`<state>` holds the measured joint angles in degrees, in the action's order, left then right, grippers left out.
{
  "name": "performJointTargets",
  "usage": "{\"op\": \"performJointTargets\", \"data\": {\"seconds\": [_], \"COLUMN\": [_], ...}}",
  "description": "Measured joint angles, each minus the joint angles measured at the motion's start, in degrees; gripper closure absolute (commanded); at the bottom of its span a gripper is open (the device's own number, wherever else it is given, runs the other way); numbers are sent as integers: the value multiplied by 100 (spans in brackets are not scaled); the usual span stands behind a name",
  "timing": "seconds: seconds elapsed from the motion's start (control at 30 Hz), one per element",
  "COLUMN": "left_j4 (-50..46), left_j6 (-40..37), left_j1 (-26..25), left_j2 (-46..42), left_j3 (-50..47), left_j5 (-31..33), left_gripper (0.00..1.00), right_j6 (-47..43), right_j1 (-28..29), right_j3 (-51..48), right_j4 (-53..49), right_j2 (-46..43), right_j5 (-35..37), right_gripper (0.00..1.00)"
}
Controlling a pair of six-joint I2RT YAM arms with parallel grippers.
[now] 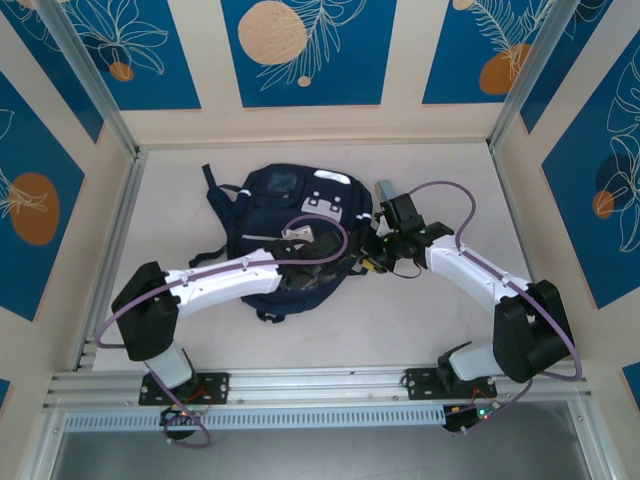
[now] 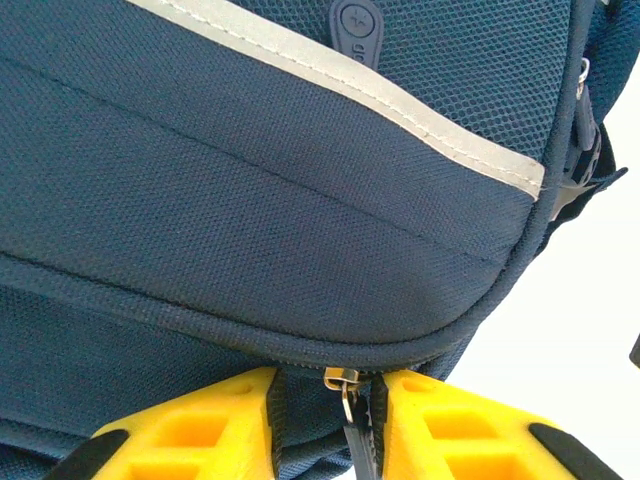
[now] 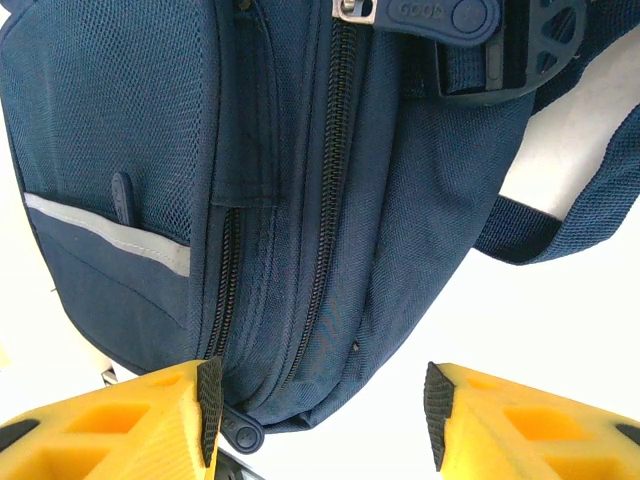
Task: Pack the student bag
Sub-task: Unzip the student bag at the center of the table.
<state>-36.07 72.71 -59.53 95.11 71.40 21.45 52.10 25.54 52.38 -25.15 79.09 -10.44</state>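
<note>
Left wrist: left gripper narrowly astride student bag zipper pull, clamp unclear.

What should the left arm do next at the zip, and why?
Probably close the left gripper fully on the zip pull: it hangs between the jaws with a gap on one side, and the student bag looks zipped there. The right gripper stands open, holding nothing.

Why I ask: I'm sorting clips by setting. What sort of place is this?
Probably a robot test booth: pale table walled by blue leaf-patterned panels, metal frame rails, two arms bolted at its edge.
</note>
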Motion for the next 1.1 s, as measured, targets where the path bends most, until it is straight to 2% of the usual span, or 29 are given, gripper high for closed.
{"op": "performJointTargets", "data": {"seconds": [0.07, 0.33, 0.4, 0.57, 0.83, 0.93, 1.1], "left_j4": [63, 133, 131, 243, 428, 433, 361], "left_j6": [-46, -146, -188, -341, -708, -824, -994], "left_j1": [0, -2, -2, -2, -2, -2, -2], "left_j2": [0, 50, 48, -15, -372, -400, -400], "left_j3": [-4, -4, -4, -149, -431, -431, -431], "left_j5": [-24, -127, -131, -144, -138, -125, -74], "left_gripper": [73, 97, 100, 100, 100, 100, 100], "right_j6": [0, 0, 7, 103, 219, 234, 243], "right_j1": [0, 39, 55, 76, 264, 337, 452], "right_j3": [0, 7, 22, 76, 417, 608, 857], "right_j4": [0, 0, 4, 122, 431, 444, 286], "right_j2": [0, 13, 50, 146, 616, 859, 1147], "right_j5": [2, -2, -9, -184, -479, -485, -223], "right_gripper": [42, 43, 43, 51, 52, 61, 82]}}
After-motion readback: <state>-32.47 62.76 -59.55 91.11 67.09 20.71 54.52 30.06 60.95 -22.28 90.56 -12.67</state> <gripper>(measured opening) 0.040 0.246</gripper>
